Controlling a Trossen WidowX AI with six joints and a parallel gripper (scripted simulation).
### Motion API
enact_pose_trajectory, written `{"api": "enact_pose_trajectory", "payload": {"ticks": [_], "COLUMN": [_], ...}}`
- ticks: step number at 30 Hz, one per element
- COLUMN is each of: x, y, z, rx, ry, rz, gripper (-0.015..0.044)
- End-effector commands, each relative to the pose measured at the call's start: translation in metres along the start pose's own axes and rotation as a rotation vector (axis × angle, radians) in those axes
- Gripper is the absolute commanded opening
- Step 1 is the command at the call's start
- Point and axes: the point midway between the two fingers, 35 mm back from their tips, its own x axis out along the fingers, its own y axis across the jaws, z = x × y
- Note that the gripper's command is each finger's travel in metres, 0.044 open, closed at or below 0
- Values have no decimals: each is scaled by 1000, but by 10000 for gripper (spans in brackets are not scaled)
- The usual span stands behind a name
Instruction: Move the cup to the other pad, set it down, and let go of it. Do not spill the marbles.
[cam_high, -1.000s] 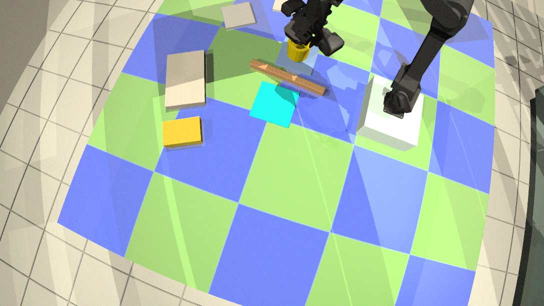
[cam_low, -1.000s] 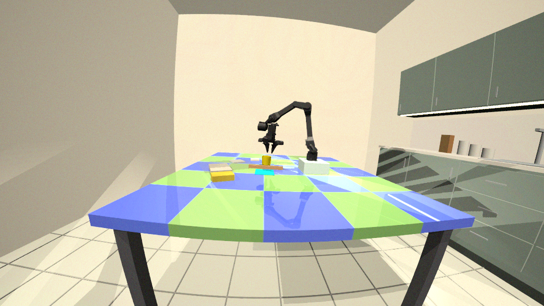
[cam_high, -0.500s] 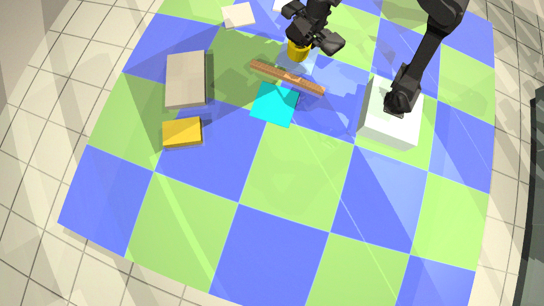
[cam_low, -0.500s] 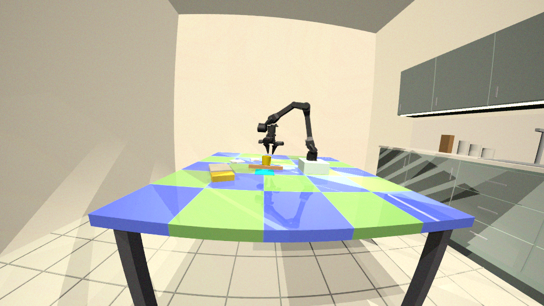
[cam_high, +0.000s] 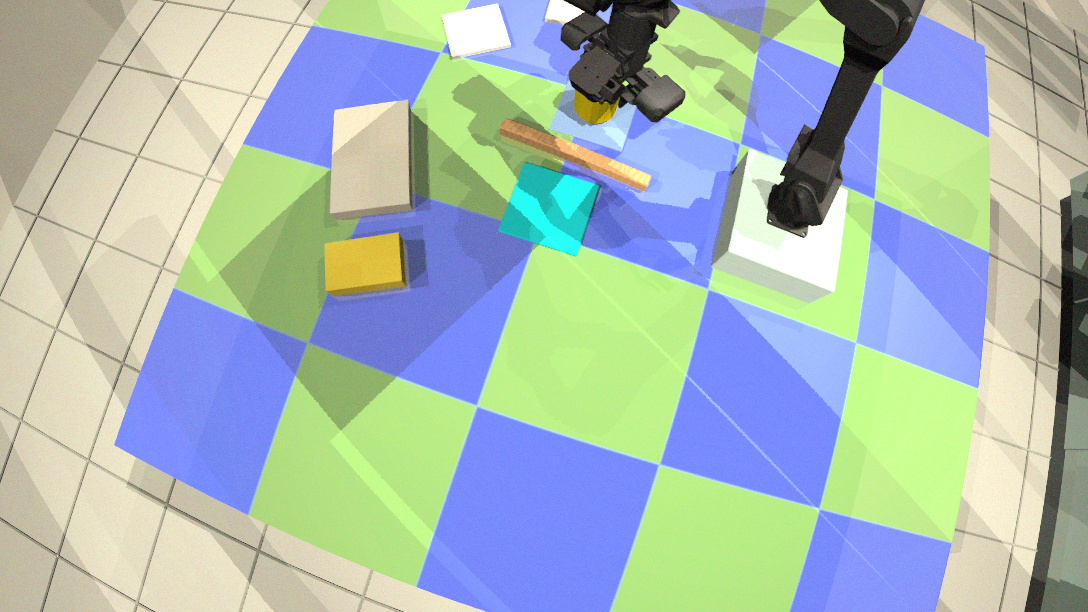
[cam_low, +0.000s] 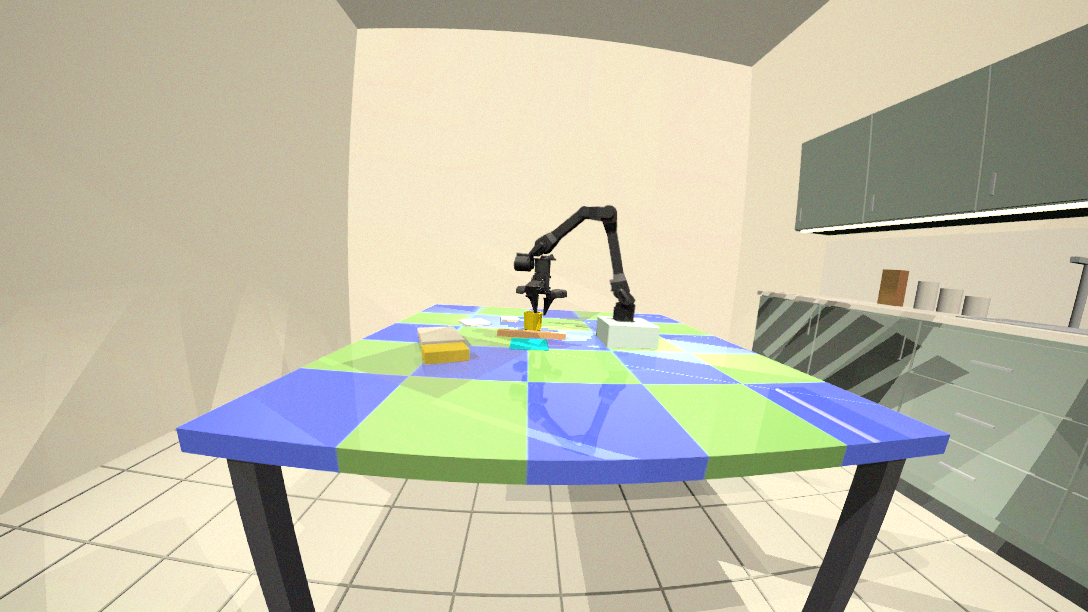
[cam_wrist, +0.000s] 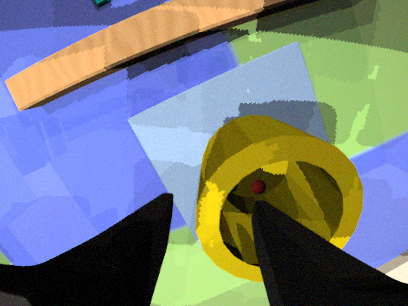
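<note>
A yellow cup (cam_high: 595, 111) (cam_low: 532, 321) (cam_wrist: 352, 195) stands upright on the light blue pad (cam_high: 616, 138) (cam_wrist: 250, 85). A red marble (cam_wrist: 258, 187) shows inside it; part of the inside is hidden by a finger. The cyan pad (cam_high: 551, 216) (cam_low: 524, 344) is bare, on the other side of the wooden bar. My gripper (cam_high: 617, 97) (cam_low: 540, 312) (cam_wrist: 214, 207) points down over the cup, fingers part-way open with nothing held. In the wrist view one fingertip is over the cup's opening and the other is outside the rim, to the left. Fingertip height against the rim is hard to tell.
A wooden bar (cam_high: 574, 153) (cam_low: 531, 334) (cam_wrist: 135, 40) lies between the two pads. A beige box (cam_high: 372, 163) and a yellow block (cam_high: 363, 264) (cam_low: 445, 352) are at the left. White tiles (cam_high: 477, 30) lie behind. The arm's white base block (cam_high: 776, 266) (cam_low: 627, 334) is at the right.
</note>
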Motion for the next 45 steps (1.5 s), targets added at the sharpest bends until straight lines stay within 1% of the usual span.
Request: {"api": "enact_pose_trajectory", "payload": {"ticks": [1, 15, 21, 45], "x": [9, 31, 32, 31], "y": [0, 2, 2, 2], "z": [-1, -1, -1, 0], "rx": [-3, -3, -3, 0], "ry": [4, 4, 4, 1], "rz": [2, 2, 2, 3], "gripper": [167, 167, 167, 7]}}
